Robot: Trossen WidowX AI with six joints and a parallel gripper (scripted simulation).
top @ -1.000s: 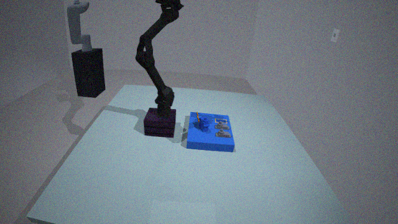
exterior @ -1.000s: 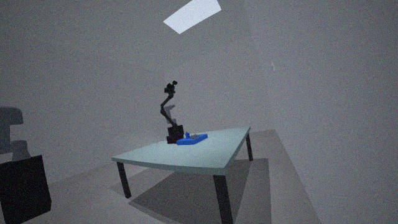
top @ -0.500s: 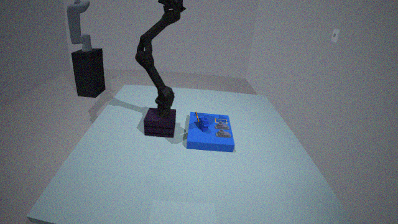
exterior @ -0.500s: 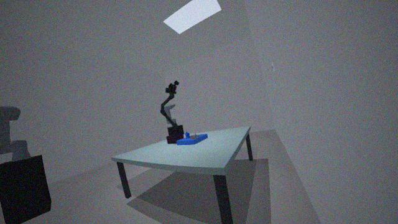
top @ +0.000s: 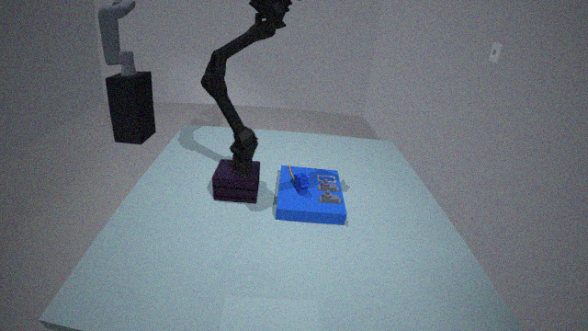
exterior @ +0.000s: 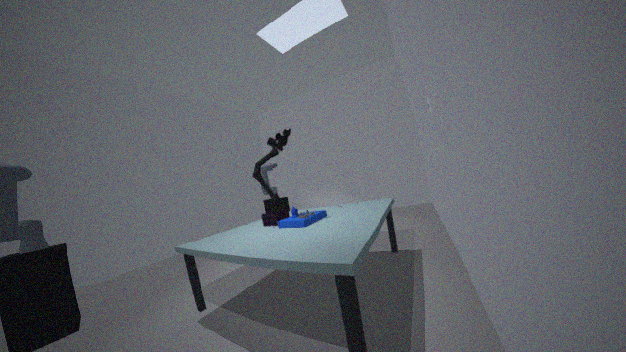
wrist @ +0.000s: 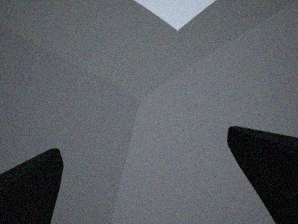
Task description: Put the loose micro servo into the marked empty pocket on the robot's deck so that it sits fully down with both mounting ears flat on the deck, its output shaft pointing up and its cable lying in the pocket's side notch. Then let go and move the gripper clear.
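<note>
Table: pale blue-green top (top: 257,262) (exterior: 293,249), dark legs.
Light: bright ceiling panel (exterior: 303,24) (wrist: 175,12), partly in the wrist view.
Arm: dark, raised high above the table (top: 216,83) (exterior: 257,171); the lower link leans away from the deck, the elbow bends, and the upper link slants back up over the deck's side.
Block: black (top: 130,110) (exterior: 39,293), apart from the table, bearing a grey shape (top: 110,37) (exterior: 7,205).
Deck: blue slab (top: 299,207) (exterior: 293,223), flat on the table, near the arm's foot.
Base: dark purple box (top: 230,193) (exterior: 268,220) under the arm, just beside the deck.
Claw: open, nothing between its fingers (top: 271,8) (exterior: 283,135); aimed upward, well apart from the deck, with ceiling and walls ahead.
Servo: small and blue (top: 301,180) (exterior: 294,211), on the deck, outside the pocket; its shaft direction is too small to tell.
Grey units: two (top: 328,186) (top: 330,198), in line on the deck.
Pocket: marked by an orange outline (top: 326,176), beside the nearer grey unit.
Cable: thin, orange (top: 290,173), reaching from the servo toward the deck's far edge.
</note>
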